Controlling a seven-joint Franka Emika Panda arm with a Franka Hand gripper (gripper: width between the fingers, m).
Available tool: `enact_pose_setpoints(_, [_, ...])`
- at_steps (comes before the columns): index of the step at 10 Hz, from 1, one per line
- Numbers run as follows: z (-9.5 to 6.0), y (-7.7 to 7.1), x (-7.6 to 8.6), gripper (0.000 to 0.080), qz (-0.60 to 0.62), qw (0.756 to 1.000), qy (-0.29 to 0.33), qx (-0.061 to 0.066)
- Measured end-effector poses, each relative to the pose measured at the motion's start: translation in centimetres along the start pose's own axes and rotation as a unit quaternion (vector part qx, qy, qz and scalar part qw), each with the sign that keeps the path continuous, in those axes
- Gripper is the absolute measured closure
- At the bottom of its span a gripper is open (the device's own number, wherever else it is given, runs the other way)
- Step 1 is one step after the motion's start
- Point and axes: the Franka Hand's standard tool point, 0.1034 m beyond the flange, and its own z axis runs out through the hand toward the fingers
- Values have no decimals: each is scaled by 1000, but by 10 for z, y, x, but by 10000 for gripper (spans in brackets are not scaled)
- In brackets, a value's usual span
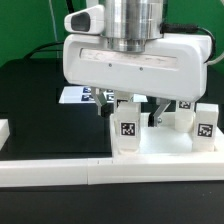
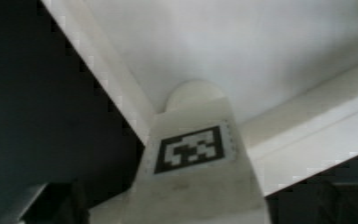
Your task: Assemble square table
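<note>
Square table top sits on black table surface at the exterior view's right, up against white border rail. Tagged leg stands upright at its near corner; 2 more legs stand further right. Gripper hangs just over the near leg, jaws spread wide w/ nothing held. Wrist view: leg close up, tag facing cam. Marker board lies behind.

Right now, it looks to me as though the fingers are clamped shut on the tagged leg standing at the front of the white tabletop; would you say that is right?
Not quite. The exterior view shows the gripper open, its fingers spread above the tagged leg, not clamped on it. The rest holds: that leg stands upright at the front of the white tabletop.
</note>
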Motion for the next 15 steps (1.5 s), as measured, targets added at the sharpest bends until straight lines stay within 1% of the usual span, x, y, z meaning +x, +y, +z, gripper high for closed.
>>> enact_pose_setpoints(1, [0, 0, 0, 178, 2, 1000, 0, 0])
enact_pose_setpoints(2, [0, 0, 0, 351, 30, 1000, -1, 1])
enact_pose_setpoints(3, [0, -1, -1, 515, 85, 996, -1, 1])
enact_pose_setpoints(5, [0, -1, -1, 512, 141, 990, -1, 1])
enact_pose_setpoints(6, [1, 0, 0, 512, 200, 980, -2, 3])
enact_pose_setpoints(7, [1, 3, 3, 512, 264, 965, 0, 11])
enact_pose_setpoints(8, [2, 4, 2, 512, 362, 932, -6, 18])
enact_pose_setpoints(9, [2, 4, 2, 512, 453, 891, -12, 28])
enact_pose_setpoints(10, [3, 2, -1, 511, 523, 851, -17, 42])
enact_pose_setpoints(11, [3, -3, -4, 511, 567, 822, -14, 55])
enact_pose_setpoints(12, [3, -9, -6, 509, 638, 767, -10, 75])
enact_pose_setpoints(13, [3, -9, -7, 509, 655, 751, -7, 79])
enact_pose_setpoints(14, [3, -8, -6, 509, 647, 758, -7, 78])
enact_pose_setpoints(15, [3, -9, -7, 509, 606, 792, -4, 74])
